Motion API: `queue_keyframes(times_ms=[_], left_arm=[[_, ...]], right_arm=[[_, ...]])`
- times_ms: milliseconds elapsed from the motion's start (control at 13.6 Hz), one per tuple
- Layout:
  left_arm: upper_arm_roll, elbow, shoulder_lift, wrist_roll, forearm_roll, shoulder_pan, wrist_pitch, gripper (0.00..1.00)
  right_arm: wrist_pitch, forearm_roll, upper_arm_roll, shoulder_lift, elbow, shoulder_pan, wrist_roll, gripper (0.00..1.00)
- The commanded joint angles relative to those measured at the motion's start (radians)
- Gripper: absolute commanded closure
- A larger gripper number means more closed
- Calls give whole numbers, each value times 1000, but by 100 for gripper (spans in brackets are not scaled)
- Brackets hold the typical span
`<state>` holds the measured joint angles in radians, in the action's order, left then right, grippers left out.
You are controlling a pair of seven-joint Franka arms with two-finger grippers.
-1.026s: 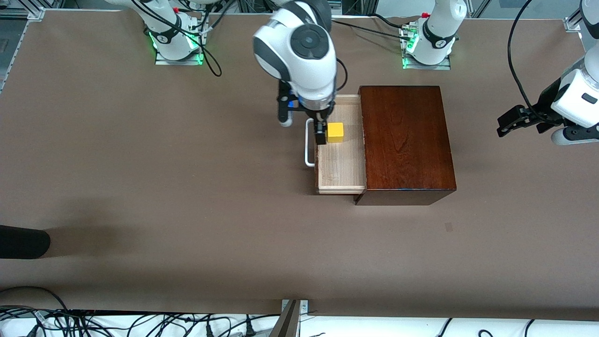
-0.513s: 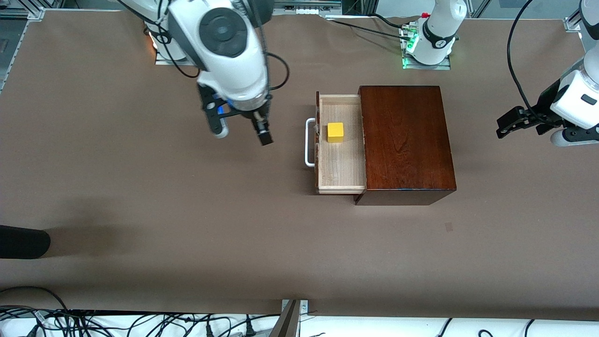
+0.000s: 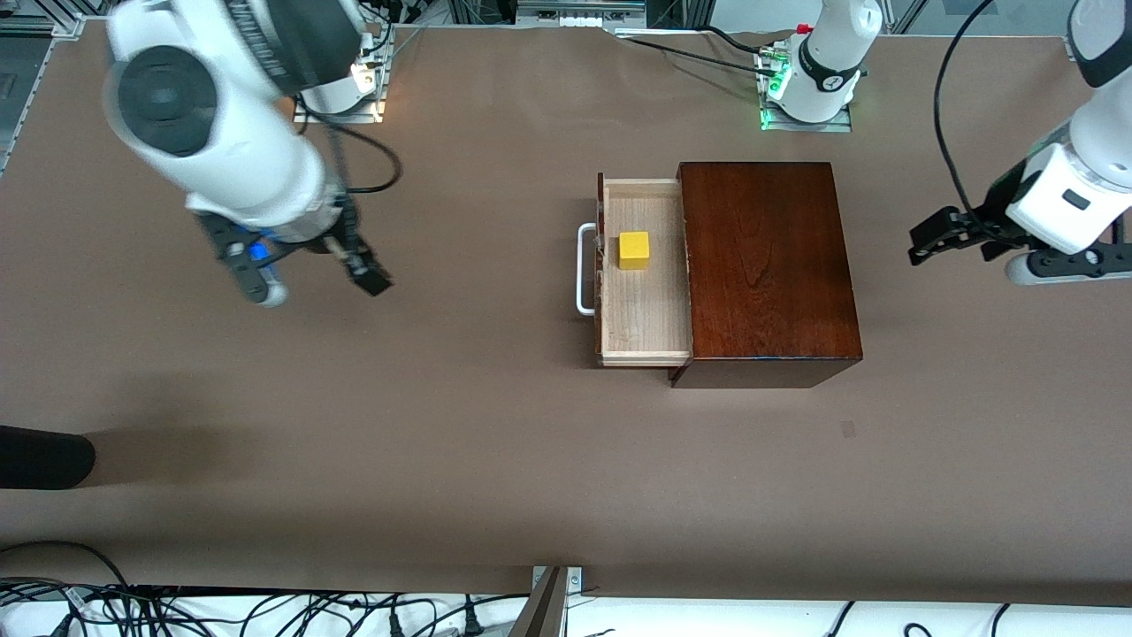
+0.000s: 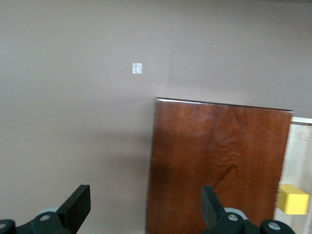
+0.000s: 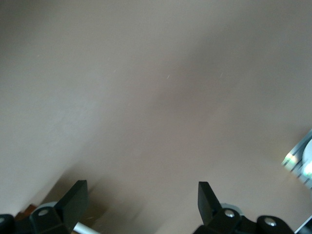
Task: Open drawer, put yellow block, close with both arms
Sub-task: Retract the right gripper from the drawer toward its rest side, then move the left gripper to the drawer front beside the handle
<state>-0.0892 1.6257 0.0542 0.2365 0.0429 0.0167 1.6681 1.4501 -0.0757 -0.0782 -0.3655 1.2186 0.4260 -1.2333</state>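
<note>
The drawer [image 3: 646,310] stands pulled out of the dark mahogany box [image 3: 765,265], its white handle [image 3: 584,270] toward the right arm's end of the table. The yellow block [image 3: 633,249] rests on the drawer's wooden floor, touched by nothing. My right gripper [image 3: 314,279] hangs open and empty over bare table, well away from the handle; the right wrist view shows its gripper [image 5: 141,200] over plain tabletop. My left gripper [image 3: 924,241] hovers open over the table past the box's closed end. In the left wrist view this gripper [image 4: 145,204] faces the box [image 4: 214,165] with the block [image 4: 292,200] past it.
The arm bases [image 3: 809,80] stand along the table's edge farthest from the front camera. A dark rounded object [image 3: 44,456] pokes in at the right arm's end. A small tape mark [image 3: 848,429] lies nearer the front camera than the box. Cables [image 3: 177,610] run under the near edge.
My right gripper has swung from above the drawer out toward the right arm's end of the table, leaving the yellow block in the drawer. The left gripper has edged slightly toward the box.
</note>
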Motion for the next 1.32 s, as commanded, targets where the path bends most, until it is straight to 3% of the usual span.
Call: queue_keyframes(times_ms=[0,293,513,586,806,879,1026,1246], left_arm=[[-81,-52,19,152,17,9,-44,0],[-278,-53,32,512,17,14,-48,0],[-404,-61,76,783,14,25,-47,0],[-437,-79,108,870,12,43,-45,0],[-445,-122,197,1088,0,156,-45,0],[-443,-132,220,1131,-1,188,-42,6],[-440,-147,277,1200,0,250,-39,29],[-438,-252,390,1288,2,295,-38,84]], right_arm=[[30,-26,-105,106,160,0,258,0],[128,-22,-263,200,326,0,683,0],[130,-13,-336,200,323,0,889,0],[130,-9,-359,201,323,0,961,0],[133,0,-396,206,322,0,1113,0],[133,11,-397,208,322,0,1149,0],[142,14,-403,208,322,0,1205,0],[153,17,-408,208,315,0,1276,0]])
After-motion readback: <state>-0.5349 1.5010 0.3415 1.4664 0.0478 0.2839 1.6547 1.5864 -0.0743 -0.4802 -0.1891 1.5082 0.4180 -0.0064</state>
